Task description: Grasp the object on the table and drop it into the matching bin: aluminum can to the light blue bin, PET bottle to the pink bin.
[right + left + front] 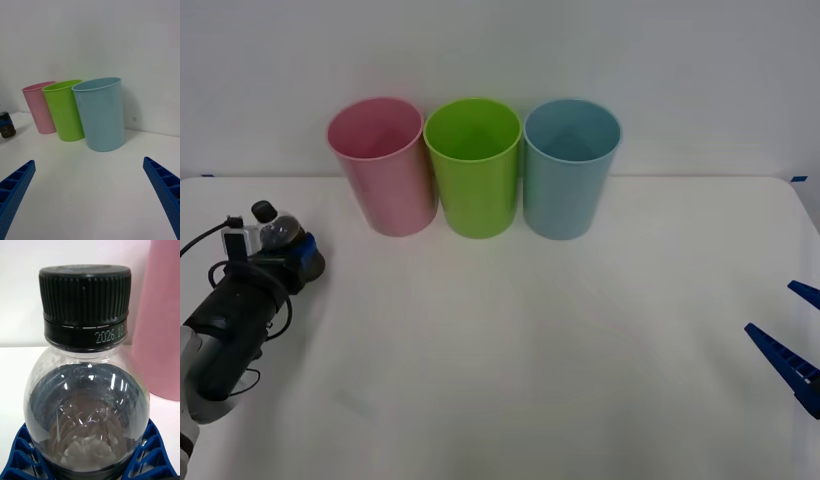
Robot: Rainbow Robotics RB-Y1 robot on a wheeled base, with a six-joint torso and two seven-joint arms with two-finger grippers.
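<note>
Gripping the PET bottle (88, 397) between closed blue fingers (22, 453), the left gripper (305, 258) sits at the frame's left, near the pink bin (383, 165), while the right gripper (795, 335) waits spread apart at lower right.

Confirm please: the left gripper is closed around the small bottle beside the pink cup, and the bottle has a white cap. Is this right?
Not quite: the cap is black, not white, as the left wrist view shows. The rest holds: the left gripper is closed around the small bottle, beside the pink cup.
</note>
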